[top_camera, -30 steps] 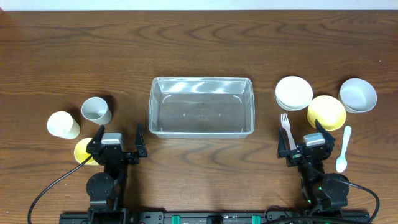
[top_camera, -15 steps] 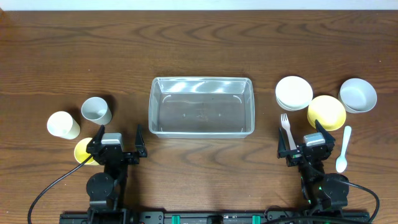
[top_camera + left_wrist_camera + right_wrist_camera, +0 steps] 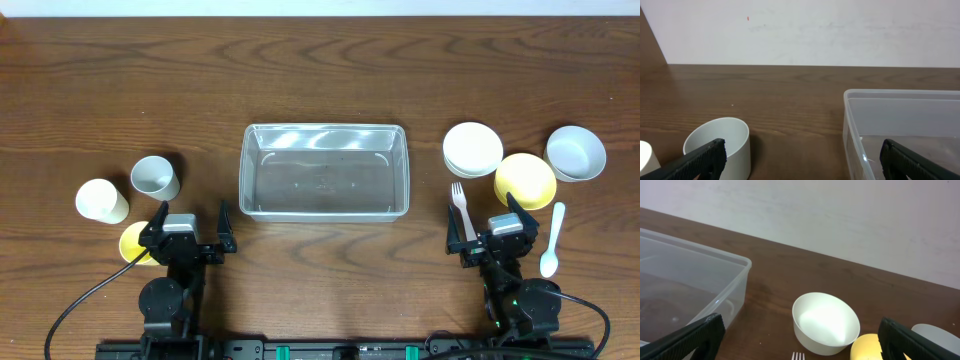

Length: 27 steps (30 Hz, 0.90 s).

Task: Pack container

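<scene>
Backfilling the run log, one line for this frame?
container: empty | left arm: jaws open, near edge | right arm: jaws open, near edge | cups, bowls, fork, spoon: on table

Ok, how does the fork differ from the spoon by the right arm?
The fork lies between the right pincer's fingers as seen from above, the spoon right of it. The fork's tines point away from the robot; the spoon's bowl points toward it. From overhead the fork's handle reaches the pincer; the spoon lies clear. Both are pale and lie flat on the table, outside the container.
</scene>
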Motion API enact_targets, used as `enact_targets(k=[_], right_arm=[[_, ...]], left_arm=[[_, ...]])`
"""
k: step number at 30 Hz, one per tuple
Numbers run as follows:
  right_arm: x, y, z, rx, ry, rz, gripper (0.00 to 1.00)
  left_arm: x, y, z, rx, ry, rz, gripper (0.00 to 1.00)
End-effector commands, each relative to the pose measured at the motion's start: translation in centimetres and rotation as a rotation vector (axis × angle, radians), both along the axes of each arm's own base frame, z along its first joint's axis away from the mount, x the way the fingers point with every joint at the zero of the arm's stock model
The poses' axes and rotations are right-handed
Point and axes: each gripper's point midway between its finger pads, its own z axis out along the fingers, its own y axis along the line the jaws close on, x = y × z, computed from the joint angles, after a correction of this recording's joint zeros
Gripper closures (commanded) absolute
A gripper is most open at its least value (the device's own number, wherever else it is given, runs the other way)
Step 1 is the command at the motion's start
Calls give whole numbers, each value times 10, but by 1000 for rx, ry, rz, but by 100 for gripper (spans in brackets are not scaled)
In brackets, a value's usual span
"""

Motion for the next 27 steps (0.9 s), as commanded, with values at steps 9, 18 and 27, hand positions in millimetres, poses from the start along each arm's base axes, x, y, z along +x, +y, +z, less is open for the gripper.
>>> enact_targets(k=[9,18,27], right_arm=[[0,0,0,-14,-4,2,1],[0,1,8,-10,-36,8,1],[-2,11,7,208,12,54,1]], left_arm=[[-1,2,-14,-1,49,9,2],[-1,2,-14,-1,49,9,2],[-1,2,-14,-105,50,22,2]])
